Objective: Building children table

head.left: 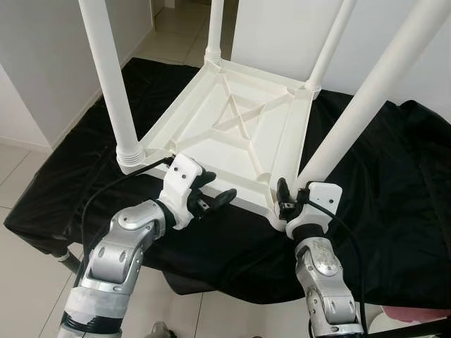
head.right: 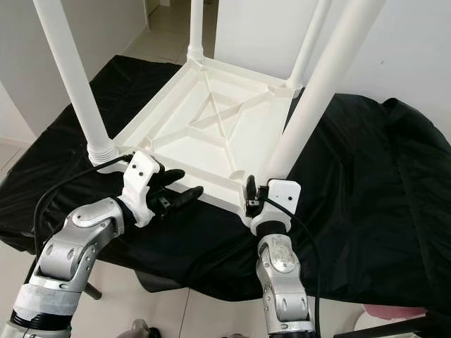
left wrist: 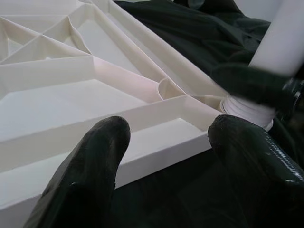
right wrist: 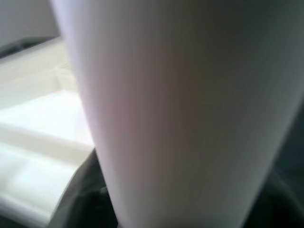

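Upside-down kids' table on a black cloth, all four legs in, right gripper on the near-right one

The table (head.left: 232,134) lay top-down on the cloth (head.left: 394,204), legs sticking up at every corner, so this looked like the last tightening step to me. The right gripper (head.left: 287,201) sat at the base of the near-right leg (head.left: 366,98), and in the wrist view the leg stood right between its fingers, so they looked closed around it, though I couldn't see actual contact. The left gripper (head.left: 211,193) hovered with fingers (left wrist: 95,156) spread apart, the table's near edge just beyond the tips, gripping nothing. If it were me: press that free gripper onto the frame to steady it, keep the leg straight in its socket (left wrist: 247,107), then twist or push it until it seats flush.
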Tool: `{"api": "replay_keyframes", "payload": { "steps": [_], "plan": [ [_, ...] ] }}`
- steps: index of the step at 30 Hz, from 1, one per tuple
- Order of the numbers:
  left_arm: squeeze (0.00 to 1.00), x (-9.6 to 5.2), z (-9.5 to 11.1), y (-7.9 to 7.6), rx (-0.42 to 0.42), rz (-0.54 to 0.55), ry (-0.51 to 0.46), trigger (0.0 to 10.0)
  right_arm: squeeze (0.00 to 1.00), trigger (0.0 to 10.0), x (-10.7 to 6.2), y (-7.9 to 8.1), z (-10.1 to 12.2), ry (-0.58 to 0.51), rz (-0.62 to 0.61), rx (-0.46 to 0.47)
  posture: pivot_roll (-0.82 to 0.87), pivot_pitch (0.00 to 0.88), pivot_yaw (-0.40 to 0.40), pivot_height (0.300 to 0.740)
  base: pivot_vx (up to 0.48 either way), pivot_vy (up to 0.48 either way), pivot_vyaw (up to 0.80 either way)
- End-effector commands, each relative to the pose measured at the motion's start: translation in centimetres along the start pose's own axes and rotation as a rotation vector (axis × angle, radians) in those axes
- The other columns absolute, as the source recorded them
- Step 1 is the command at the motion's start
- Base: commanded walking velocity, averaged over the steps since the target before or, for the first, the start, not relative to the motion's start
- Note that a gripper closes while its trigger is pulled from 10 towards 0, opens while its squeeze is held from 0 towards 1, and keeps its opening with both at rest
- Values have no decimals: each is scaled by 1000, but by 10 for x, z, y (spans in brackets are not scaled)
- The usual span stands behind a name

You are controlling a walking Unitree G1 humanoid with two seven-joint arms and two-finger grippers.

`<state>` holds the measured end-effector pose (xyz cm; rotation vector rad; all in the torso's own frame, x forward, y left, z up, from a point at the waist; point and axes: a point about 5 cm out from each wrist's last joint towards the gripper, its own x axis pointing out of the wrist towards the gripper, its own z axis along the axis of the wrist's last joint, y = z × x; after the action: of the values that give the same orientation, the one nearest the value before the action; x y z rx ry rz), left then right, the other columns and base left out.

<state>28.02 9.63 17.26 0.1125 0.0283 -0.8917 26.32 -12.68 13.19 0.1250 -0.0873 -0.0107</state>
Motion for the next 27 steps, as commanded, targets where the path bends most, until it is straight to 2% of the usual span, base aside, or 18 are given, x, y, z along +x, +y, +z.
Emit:
{"api": "replay_keyframes", "payload": {
  "steps": [1,8,11,12,13,14,17,18,23,26,27],
  "plan": [
    [0,0,0,2,26,114,-2,10000,992,10000,-2,-2,-8,41,-3,-6,11,55,-58,740,0,0,0],
    [0,1,3,2,38,100,-15,10000,1000,10000,2,-10,3,-28,77,-2,14,35,-48,740,0,0,0],
    [0,4,4,-1,43,76,-11,10000,1000,10000,6,-22,9,-55,165,-14,19,27,-43,740,0,0,0],
    [0,4,4,-2,44,67,-12,10000,843,10000,7,-24,11,-57,196,-11,19,27,-43,740,0,0,0],
    [0,4,4,-2,44,67,-12,10000,843,10000,7,-24,11,-57,196,-11,19,27,-43,740,0,0,0],
    [0,5,4,-6,49,49,-8,10000,843,10000,8,-27,14,-64,269,-28,19,27,-43,740,0,0,0],
    [0,5,4,-6,50,46,-8,10000,843,10000,8,-27,14,-67,282,-35,19,27,-43,740,0,0,0],
    [0,6,3,-8,65,35,1,10000,0,10000,10,-29,16,-67,322,-35,21,15,-38,740,0,0,0],
    [0,7,3,-13,71,11,-3,10000,0,10000,12,-32,18,-65,406,-57,21,15,-38,740,0,0,0],
    [0,10,1,-20,70,-16,2,10000,0,10000,16,-33,16,-33,580,-90,31,0,-42,740,0,0,0],
    [0,11,0,-21,71,-18,3,10000,0,10000,17,-33,14,-22,597,-96,31,0,-42,740,0,0,0]
  ]
}}
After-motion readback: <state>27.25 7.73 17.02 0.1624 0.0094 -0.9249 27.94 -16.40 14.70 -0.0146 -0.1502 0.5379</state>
